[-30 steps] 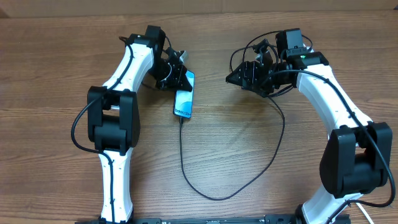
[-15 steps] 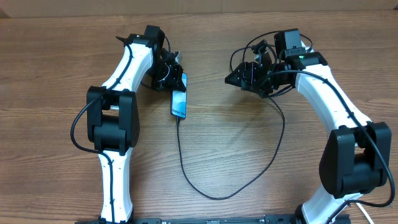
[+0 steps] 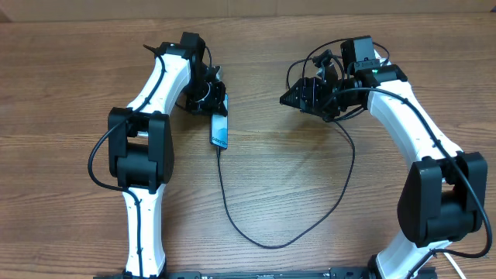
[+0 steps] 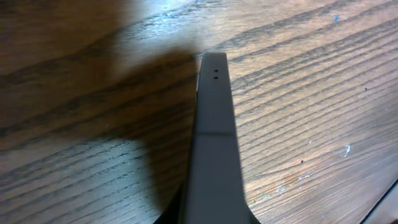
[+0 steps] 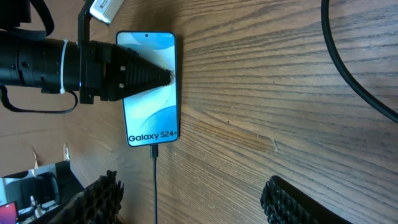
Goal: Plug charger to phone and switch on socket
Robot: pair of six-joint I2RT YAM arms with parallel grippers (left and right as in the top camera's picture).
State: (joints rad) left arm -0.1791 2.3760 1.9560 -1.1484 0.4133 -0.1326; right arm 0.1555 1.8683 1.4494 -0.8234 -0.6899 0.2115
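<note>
The phone (image 3: pixel 220 130), with a light-blue screen and black "Galaxy" text, is at the table's back left; it also shows in the right wrist view (image 5: pixel 152 118). My left gripper (image 3: pixel 209 99) is shut on its far end, one black finger across the screen (image 5: pixel 134 74). The left wrist view shows only the phone's dark thin edge (image 4: pixel 213 143) running out from the jaws. The charger's thin black cable (image 3: pixel 260 242) is plugged into the phone's near end (image 5: pixel 154 151) and loops across the table towards my right gripper (image 3: pixel 298 97). That gripper is open and empty (image 5: pixel 193 208). The socket is out of view.
The wooden table (image 3: pixel 294 186) carries only the phone and the cable loop. A stretch of cable (image 5: pixel 348 68) crosses the top right of the right wrist view. The cable's plug end is hidden behind the right wrist.
My left gripper has shifted the phone a little to the left and towards the front, and the screen looks narrower from above. The cable followed. The right arm has not moved.
</note>
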